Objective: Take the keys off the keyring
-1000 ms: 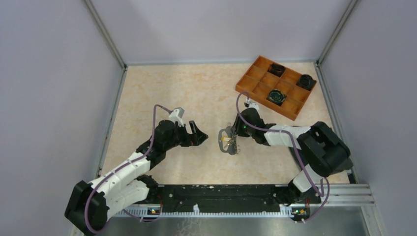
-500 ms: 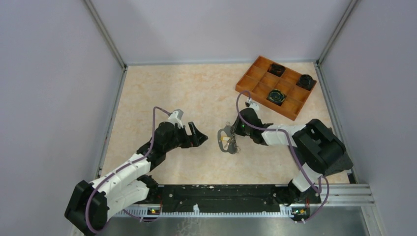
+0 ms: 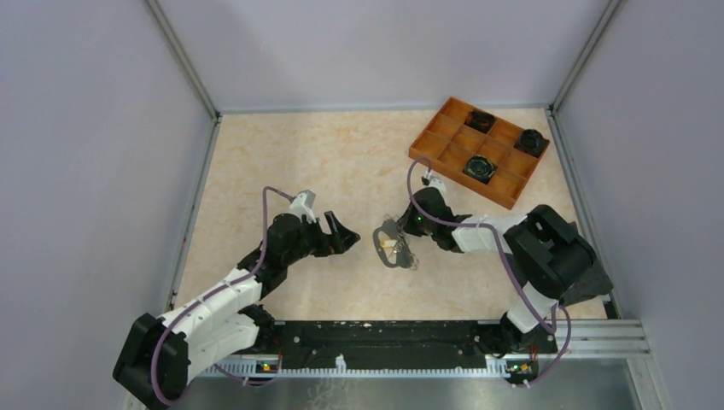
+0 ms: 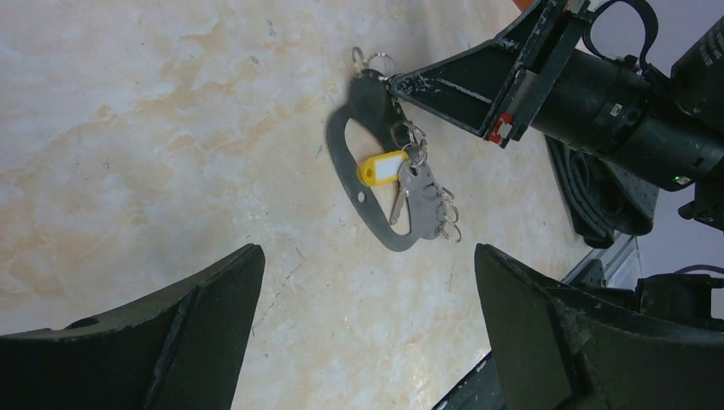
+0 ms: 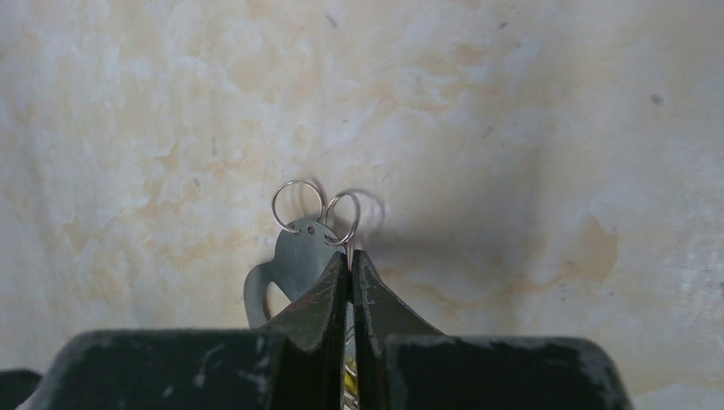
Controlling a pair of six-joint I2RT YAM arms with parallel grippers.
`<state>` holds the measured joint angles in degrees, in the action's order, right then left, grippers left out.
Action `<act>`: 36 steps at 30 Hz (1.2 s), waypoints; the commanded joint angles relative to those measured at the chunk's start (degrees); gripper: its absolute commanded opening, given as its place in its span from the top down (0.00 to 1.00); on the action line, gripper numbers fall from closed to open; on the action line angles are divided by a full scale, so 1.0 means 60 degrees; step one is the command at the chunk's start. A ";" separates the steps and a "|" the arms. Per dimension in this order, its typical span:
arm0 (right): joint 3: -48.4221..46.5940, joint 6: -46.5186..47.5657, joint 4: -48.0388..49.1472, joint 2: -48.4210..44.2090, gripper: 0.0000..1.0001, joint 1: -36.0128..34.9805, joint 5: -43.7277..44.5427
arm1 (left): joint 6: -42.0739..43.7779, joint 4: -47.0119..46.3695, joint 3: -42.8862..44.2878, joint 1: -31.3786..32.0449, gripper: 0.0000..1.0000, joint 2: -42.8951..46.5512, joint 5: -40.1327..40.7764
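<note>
The flat grey keyring [image 3: 386, 243] lies on the table between the arms. In the left wrist view it [image 4: 343, 162] carries a silver key [image 4: 416, 186], a yellow tag [image 4: 382, 167] and small wire rings along its toothed edge. My right gripper [image 3: 401, 229] is shut on the ring's far end; its closed tips [image 5: 350, 258] pinch the grey plate [image 5: 299, 249] just below two wire rings [image 5: 297, 205]. It also shows in the left wrist view [image 4: 397, 79]. My left gripper [image 3: 348, 234] is open and empty, a short way left of the keyring, with its jaws wide apart [image 4: 367, 252].
An orange compartment tray [image 3: 418, 151] with three dark round parts stands at the back right. Metal-framed grey walls close the table on three sides. A black rail runs along the near edge [image 3: 384, 342].
My right gripper and the keyring have shifted slightly to the left and away. My left gripper has stayed in place.
</note>
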<state>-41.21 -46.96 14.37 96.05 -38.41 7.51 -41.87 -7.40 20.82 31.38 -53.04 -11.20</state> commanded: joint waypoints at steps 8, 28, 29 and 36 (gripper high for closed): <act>0.0967 0.0063 0.2760 -0.2211 1.00 -0.0568 -0.2179 | 0.0950 -0.2379 -0.0731 -0.0307 0.10 0.0724 -0.0527; -0.0610 0.0194 0.2031 -0.5496 1.00 -0.0595 -0.3944 | 0.3066 -0.5539 -0.1246 -0.0308 0.19 0.3346 -0.1006; -0.0740 0.0195 0.1970 -0.5554 1.00 -0.0596 -0.4075 | 0.3197 -0.5672 -0.1260 -0.0307 0.19 0.3397 -0.1166; -0.1416 0.0047 0.2043 -0.5828 1.00 -0.0652 -0.4996 | 0.3681 -0.8197 -0.1842 -0.0309 0.16 0.3291 -0.2247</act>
<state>-45.39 -46.61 24.51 63.46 -41.54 -18.13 -22.90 -42.17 12.03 29.67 -32.73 -20.01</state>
